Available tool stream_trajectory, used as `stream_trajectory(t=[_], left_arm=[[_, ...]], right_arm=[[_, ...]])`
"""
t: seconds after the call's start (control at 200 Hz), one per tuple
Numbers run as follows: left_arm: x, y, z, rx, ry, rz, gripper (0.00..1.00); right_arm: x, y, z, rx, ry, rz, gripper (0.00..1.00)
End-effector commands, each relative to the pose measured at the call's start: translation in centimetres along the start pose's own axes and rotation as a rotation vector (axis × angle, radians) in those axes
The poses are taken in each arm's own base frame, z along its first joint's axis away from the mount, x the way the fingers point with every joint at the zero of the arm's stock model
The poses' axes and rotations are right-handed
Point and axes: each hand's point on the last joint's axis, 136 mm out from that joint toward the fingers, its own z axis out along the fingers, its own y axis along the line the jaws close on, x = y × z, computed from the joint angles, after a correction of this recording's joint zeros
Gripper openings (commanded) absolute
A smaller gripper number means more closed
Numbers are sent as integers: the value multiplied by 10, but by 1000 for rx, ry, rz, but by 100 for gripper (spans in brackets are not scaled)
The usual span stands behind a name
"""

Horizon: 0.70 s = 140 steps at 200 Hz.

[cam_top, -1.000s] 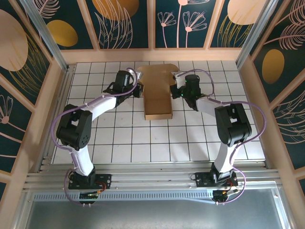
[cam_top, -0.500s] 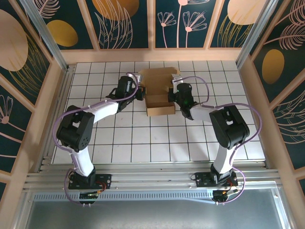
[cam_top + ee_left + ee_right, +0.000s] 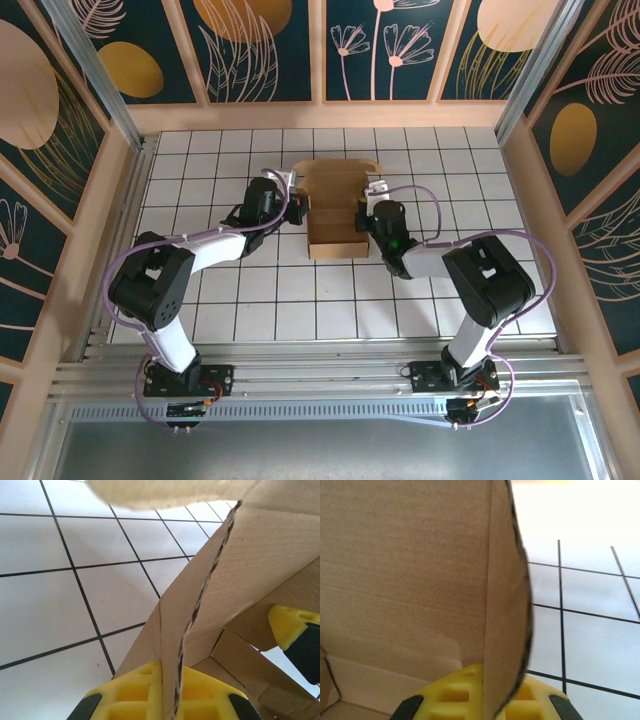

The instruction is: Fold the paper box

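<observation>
My left tool [image 3: 297, 203] and right tool [image 3: 360, 212] each pinch a side wall of the paper box [image 3: 335, 222], upper centre of the table [image 3: 260, 300]. Those walls already stand upright, so the tray's formed.

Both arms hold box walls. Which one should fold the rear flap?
Right, marginally. Left gripper and right gripper each pinch a paper box side wall; the right arm looks more bent, leaving reach for the rear flap.

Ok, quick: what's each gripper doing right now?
Left gripper: closed on the box, left wall.
Right gripper: closed on the box, right wall.
</observation>
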Motion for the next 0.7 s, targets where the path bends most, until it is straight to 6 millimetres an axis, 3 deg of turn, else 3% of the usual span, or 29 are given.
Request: stream_trajectory(t=[0.0,0.18,0.435,0.546,0.696], left_arm=[[27,-49,-4,166,83,-2,0],[25,-56,-4,188,98,-40,0],[72,-58,-9,187,201,-39,1],[93,-47,-10,137,246,-36,3],[114,-40,-16,134,286,-40,12]], right_arm=[[10,30,-13,-74,-10,-77,1],[8,37,-19,-63,-32,-132,0],[18,39,-26,-40,-40,-157,0],[16,39,-30,-34,-50,-164,0],[14,39,-33,-21,-62,-193,0]])
